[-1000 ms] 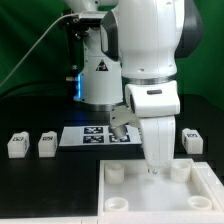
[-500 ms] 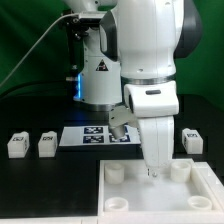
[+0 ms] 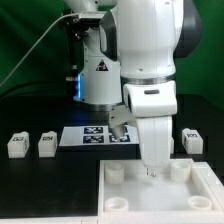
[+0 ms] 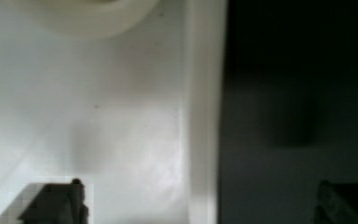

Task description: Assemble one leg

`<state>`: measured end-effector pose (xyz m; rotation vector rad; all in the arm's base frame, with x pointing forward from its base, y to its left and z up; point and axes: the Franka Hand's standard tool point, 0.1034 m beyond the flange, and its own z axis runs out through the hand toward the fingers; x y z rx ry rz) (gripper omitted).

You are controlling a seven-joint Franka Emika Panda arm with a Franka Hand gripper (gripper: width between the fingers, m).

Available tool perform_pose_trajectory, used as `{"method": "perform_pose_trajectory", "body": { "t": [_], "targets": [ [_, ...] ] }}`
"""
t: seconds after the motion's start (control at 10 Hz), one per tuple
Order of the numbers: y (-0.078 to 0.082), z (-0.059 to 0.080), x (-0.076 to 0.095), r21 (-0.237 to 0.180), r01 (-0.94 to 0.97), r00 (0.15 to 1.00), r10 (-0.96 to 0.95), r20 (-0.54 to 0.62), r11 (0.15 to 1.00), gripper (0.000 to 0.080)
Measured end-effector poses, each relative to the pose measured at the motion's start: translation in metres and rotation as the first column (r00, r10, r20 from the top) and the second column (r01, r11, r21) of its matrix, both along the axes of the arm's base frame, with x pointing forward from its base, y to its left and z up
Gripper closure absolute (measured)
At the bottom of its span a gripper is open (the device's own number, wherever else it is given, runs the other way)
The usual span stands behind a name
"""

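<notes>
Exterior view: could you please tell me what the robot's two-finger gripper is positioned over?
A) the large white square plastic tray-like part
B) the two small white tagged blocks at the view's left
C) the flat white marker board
A: the gripper hangs over the large white square plastic tray-like part, among its round corner sockets.

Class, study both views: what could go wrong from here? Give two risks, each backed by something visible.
1. The open fingers hang low over the tray part, holding nothing; descending further could strike or shift it.
2. The nearest leg stands beyond a raised socket; a low sweep towards it might clip that socket.
</notes>
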<state>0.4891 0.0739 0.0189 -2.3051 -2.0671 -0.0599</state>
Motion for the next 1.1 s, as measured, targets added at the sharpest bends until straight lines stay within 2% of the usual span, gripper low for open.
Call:
{"method": "perform_pose_trajectory", "body": {
  "t": [0.2,0.4,0.5,0.6,0.7,0.8,1.1],
  "targets": [
    [0.018,0.015,-0.009,-0.003,0.145,0.989,-0.145,0.007,0.989,0.0151],
    [0.047,0.028,-0.017,0.001,0.396,0.918,-0.396,0.005,0.918,0.0151],
    [0.056,0.029,-0.021,0.001,0.499,0.867,-0.499,-0.003,0.867,0.0151],
    [0.070,0.040,-0.019,0.003,0.623,0.782,-0.623,-0.005,0.782,0.0151],
    [0.080,0.045,-0.020,0.015,0.709,0.705,-0.709,-0.011,0.705,0.0151],
    [0.086,0.043,-0.023,0.013,0.794,0.608,-0.794,-0.031,0.608,0.0151],
    [0.089,0.042,-0.025,0.001,0.923,0.384,-0.921,-0.068,0.384,0.0151]
  ]
}}
